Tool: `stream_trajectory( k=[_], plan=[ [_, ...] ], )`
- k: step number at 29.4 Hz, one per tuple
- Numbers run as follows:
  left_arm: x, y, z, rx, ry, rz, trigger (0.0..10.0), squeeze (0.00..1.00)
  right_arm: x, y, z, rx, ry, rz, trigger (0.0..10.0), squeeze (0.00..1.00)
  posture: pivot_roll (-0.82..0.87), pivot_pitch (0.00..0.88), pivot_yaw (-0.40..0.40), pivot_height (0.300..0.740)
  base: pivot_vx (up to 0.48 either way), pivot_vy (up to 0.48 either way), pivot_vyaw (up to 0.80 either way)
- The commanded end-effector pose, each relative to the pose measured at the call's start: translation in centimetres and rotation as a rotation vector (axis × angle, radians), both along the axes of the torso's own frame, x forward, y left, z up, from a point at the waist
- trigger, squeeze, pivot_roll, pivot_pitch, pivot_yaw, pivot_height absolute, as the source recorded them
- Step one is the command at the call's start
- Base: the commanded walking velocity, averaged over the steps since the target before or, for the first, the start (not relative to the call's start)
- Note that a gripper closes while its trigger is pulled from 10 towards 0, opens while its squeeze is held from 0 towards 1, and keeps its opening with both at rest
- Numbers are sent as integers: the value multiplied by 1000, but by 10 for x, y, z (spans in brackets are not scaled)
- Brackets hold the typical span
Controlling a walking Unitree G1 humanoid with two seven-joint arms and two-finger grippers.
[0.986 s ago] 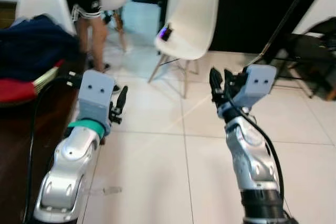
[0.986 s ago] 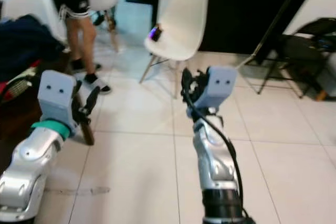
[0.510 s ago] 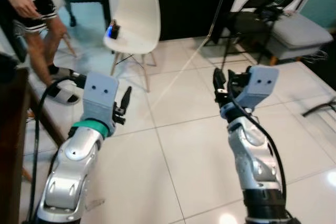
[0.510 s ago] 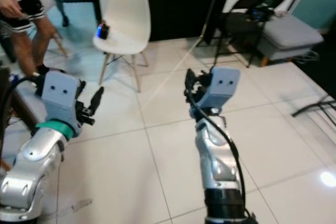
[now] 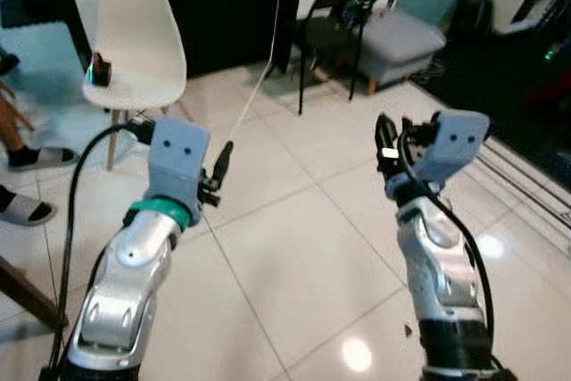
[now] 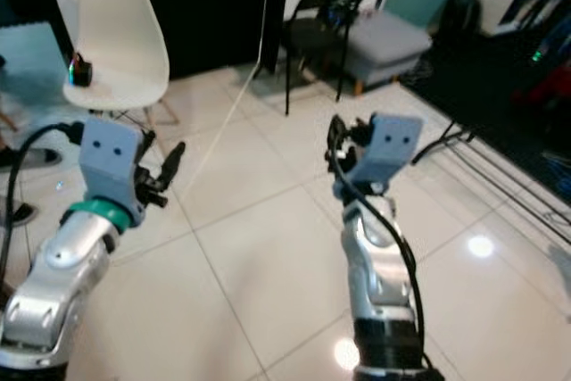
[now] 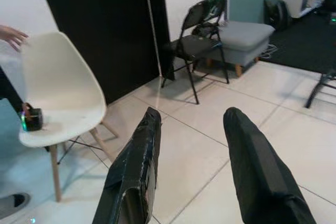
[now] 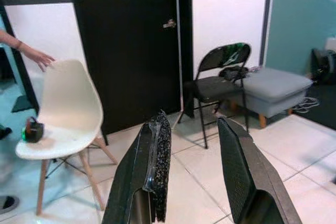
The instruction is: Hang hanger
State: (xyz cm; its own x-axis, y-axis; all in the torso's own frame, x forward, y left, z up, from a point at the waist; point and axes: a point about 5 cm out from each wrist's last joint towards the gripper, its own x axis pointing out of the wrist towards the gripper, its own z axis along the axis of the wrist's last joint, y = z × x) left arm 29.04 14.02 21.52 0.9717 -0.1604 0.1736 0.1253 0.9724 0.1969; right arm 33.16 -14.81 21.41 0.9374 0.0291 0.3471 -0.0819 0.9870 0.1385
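Floor: glossy white tiles beneath both pincers.
White chair: beyond left pincer, fingers apart, empty.
Black folding chair: ahead, between pincers.
Right pincer: fingers apart, empty.
Hanger: cannot tell where.

The two head cameras sit high and look forward and down over both raised arms onto a pale tiled floor, the right eye set slightly aside of the left, so they give nearly the same picture. Each wrist camera sits low behind its own two black fingers and looks almost level across the room. All four views share the white chair, the black folding chair, the grey footstool and the black door. From the head these stand far off near the upper edge; from the wrists they appear closer and seen more from the side.
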Motion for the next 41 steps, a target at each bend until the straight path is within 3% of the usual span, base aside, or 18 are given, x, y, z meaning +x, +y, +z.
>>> stream_trajectory(
  k=[1,41],
  plan=[
    [0,1,-4,-1,18,2,10000,0,1,2,-5,-10,21,6,10000,0,77,51,5,740,461,0,0],
    [-1,1,-7,2,20,4,10000,0,2,9,-6,-28,22,14,10000,0,80,62,3,740,461,0,0]
  ],
)
